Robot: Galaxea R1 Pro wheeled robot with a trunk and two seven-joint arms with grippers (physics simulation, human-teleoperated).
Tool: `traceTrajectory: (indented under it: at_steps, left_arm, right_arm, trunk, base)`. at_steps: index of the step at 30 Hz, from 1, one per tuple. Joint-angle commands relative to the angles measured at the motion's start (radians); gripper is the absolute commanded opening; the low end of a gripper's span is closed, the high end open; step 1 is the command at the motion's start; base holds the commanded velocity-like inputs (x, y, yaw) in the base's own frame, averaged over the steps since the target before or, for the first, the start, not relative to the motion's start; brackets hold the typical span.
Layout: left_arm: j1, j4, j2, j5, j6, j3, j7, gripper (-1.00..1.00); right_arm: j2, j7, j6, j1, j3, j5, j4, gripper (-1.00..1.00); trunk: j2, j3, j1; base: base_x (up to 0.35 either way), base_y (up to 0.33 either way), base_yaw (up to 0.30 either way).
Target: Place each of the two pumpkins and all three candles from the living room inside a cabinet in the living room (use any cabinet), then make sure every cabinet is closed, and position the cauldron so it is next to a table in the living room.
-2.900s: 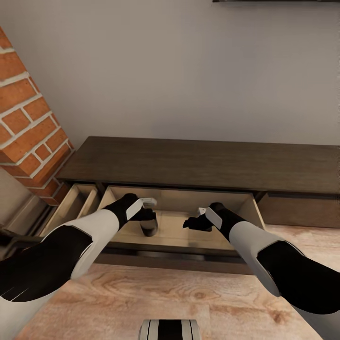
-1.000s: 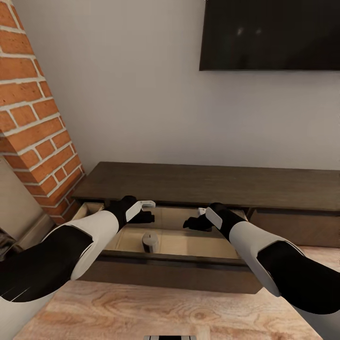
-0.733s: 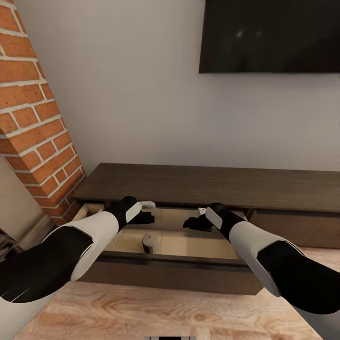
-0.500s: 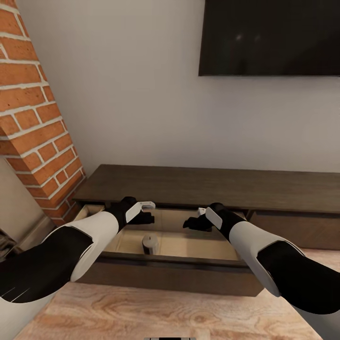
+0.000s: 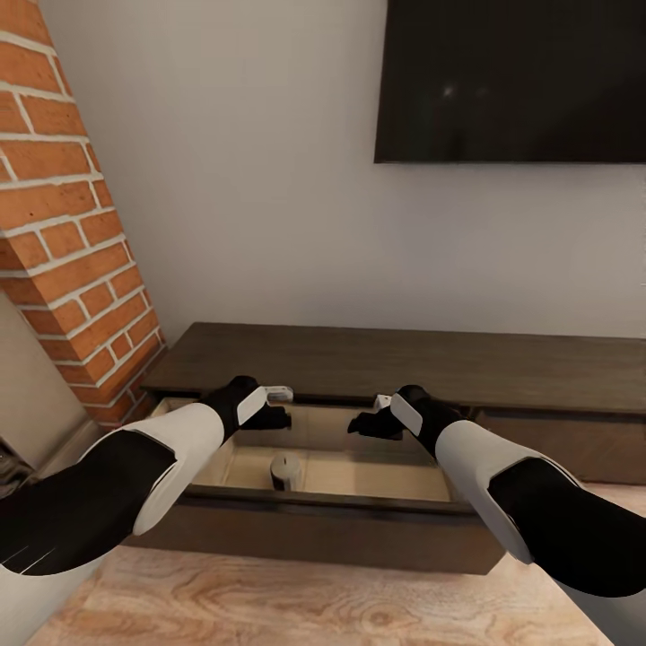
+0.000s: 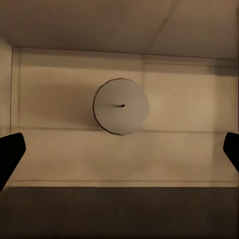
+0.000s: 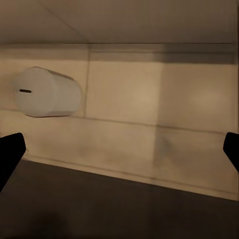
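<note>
I see one small stubby pale grey-beige candle (image 5: 285,469) standing upright on the pale beige floor of the open drawer (image 5: 377,471) of the long, low dark-brown wooden cabinet (image 5: 404,359); in my left wrist view the candle (image 6: 121,106) shows from straight above as a round top with a short dark wick, well apart from the drawer's walls, and in my right wrist view the same candle (image 7: 46,92) sits off to one side on the drawer floor. I can make out nothing else in that drawer. The dark front panel of the drawer (image 5: 314,529) stands between me and the candle, pulled out over the light wood plank floor (image 5: 269,610). My left gripper (image 5: 278,415) hangs above the drawer, just over the candle, its dark fingertips (image 6: 10,154) spread wide apart and holding nothing. My right gripper (image 5: 363,423) hangs over the middle of the same drawer, its fingertips (image 7: 10,152) likewise spread wide and empty. To the right of the open drawer another drawer front (image 5: 556,449) sits flush and closed. Beside the cabinet's left end rises a red brick fireplace wall (image 5: 63,224), and on the pale grey wall above the cabinet hangs a flat black screen (image 5: 511,81).
</note>
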Motion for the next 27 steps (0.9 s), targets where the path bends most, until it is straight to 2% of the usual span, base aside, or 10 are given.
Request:
traceTrajectory:
  at_steps: [1,10,13,16,21,27]
  left_arm:
    - [-0.001,0.001,0.0,0.011,0.002,-0.004,0.006,1.0]
    - [-0.001,0.001,0.003,0.011,-0.005,-0.003,0.006,1.0]
    - [-0.001,0.003,0.02,0.013,-0.006,-0.003,0.006,1.0]
    - [0.0,0.01,0.022,0.014,-0.007,-0.003,0.006,1.0]
    - [0.048,0.015,0.024,0.015,-0.01,-0.003,0.005,1.0]
    - [0.053,0.014,0.023,0.015,-0.01,-0.003,0.002,1.0]
  right_arm:
    - [0.0,-0.001,0.003,-0.001,0.006,-0.004,-0.001,1.0]
    - [0.0,0.0,0.003,0.004,0.006,-0.004,-0.001,1.0]
    - [0.0,0.001,0.003,0.008,0.006,-0.004,-0.001,1.0]
    - [0.0,0.001,0.003,0.008,0.006,-0.004,-0.001,1.0]
    - [0.0,0.003,-0.054,0.014,0.007,-0.004,-0.001,1.0]
    - [0.013,0.003,-0.06,0.025,0.007,-0.004,-0.001,1.0]
  trunk:
    - [0.0,0.005,-0.001]
    - [0.002,0.053,-0.005]
    - [0.003,0.067,-0.006]
    - [0.004,0.079,-0.007]
    - [0.004,0.091,-0.009]
    - [0.006,0.114,-0.011]
  base:
    - [0.0,0.0,0.0]
    - [0.0,0.0,0.0]
    - [0.0,0.0,0.0]
    - [0.0,0.0,0.0]
    - [0.0,0.0,0.0]
    - [0.0,0.0,0.0]
